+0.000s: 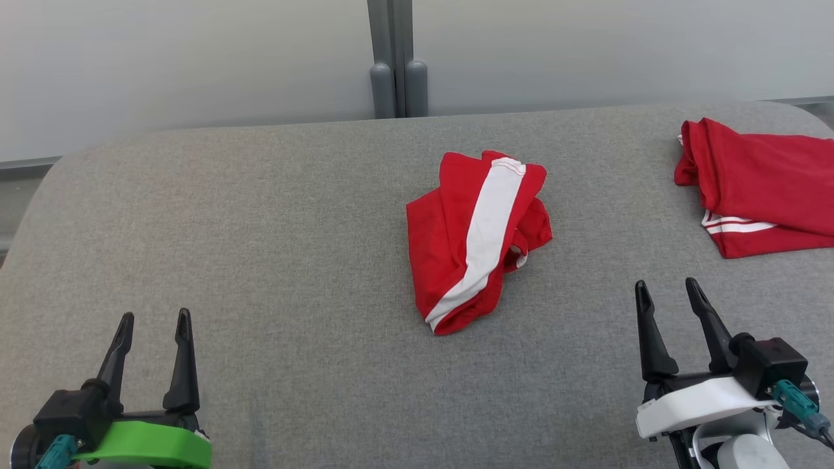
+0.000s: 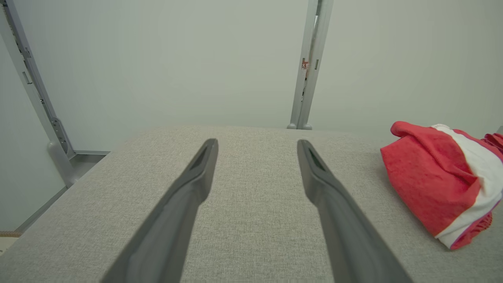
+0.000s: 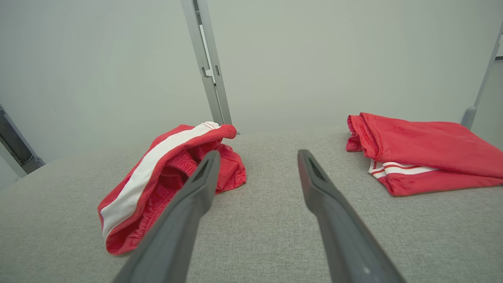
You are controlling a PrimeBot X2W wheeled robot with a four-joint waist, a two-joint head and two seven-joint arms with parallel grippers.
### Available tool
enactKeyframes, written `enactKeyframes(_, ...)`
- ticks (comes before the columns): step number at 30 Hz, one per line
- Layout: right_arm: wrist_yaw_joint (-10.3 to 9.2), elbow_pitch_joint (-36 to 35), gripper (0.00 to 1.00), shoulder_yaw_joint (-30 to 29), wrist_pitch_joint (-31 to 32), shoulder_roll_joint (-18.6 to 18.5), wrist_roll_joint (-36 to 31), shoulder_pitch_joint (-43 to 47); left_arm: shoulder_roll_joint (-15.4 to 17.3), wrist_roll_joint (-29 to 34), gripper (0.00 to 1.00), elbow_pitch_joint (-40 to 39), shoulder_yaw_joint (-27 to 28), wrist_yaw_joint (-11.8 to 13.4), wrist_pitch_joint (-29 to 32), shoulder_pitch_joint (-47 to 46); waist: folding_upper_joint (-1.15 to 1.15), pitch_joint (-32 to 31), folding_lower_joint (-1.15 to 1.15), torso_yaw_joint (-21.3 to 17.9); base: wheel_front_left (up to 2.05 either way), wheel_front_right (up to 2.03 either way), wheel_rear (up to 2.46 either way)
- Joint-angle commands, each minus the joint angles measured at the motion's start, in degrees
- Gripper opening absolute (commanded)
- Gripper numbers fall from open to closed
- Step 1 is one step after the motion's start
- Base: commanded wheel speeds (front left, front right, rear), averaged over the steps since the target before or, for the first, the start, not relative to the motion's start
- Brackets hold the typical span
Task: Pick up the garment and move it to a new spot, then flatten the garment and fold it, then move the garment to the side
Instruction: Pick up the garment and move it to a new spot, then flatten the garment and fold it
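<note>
Left gripper [image 1: 155, 314] sits at my lower left above the grey fabric-covered table [image 1: 260, 215], its two dark fingers spread apart and empty. From it I see bare grey cloth running out to the far edge. Behind that edge, about mid-width, a grey upright post [image 1: 394, 65] stands against pale wall panels [image 1: 195, 58]. The garment [image 1: 479, 241], red with one broad white stripe, lies crumpled in a loose heap near the middle of the table, well apart from the left gripper, with bare surface between them. Right gripper [image 1: 666, 283] sits at my lower right, fingers likewise apart and holding nothing. In its wrist view one finger crosses in front of the heap, but the head view shows the two apart. At the far right a second red piece [image 1: 762, 189], folded flat with thin white stripes, lies on the table, cut by the frame edge and well clear of the garment.
</note>
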Motion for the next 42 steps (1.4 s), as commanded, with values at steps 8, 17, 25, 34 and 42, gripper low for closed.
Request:
enactKeyframes(8, -0.1, 0.1, 1.0, 0.5, -0.2, -0.1, 0.3, 1.1, -1.1, 1.4, 1.0, 0.7, 0.9, -1.2, 0.0, 0.9, 0.0, 0.2, 0.0, 0.3, 0.0, 0.0, 0.0)
enactKeyframes(17, -0.1, 0.6, 1.0, 0.9, -0.2, -0.1, 0.5, 0.7, -1.9, 2.2, 1.0, 1.4, 0.9, -1.6, 0.0, 0.0, 0.0, 0.2, 0.0, 0.1, 0.0, 0.0, 0.0)
enactKeyframes(25, -0.1, 0.9, 1.0, 1.0, -0.2, -0.2, 0.7, 0.6, -2.0, 2.5, 1.0, 2.0, 1.1, -1.6, 0.0, -0.4, 0.0, 0.3, 0.0, 0.1, 0.0, 0.0, 0.0)
enactKeyframes(34, -0.1, 0.9, 1.0, 0.8, -0.2, -0.2, 0.7, 0.5, -1.9, 2.6, 1.0, 2.0, 0.8, -1.7, 0.0, -0.6, 0.0, 0.4, 0.0, 0.1, 0.0, 0.0, 0.0)
enactKeyframes(42, -0.1, 0.7, 1.0, 0.8, -0.2, -0.2, 0.6, 0.4, -1.7, 2.6, 1.0, 1.9, 0.9, -1.7, 0.0, -0.9, 0.0, 0.9, 0.0, 0.2, 0.0, 0.0, 0.0)
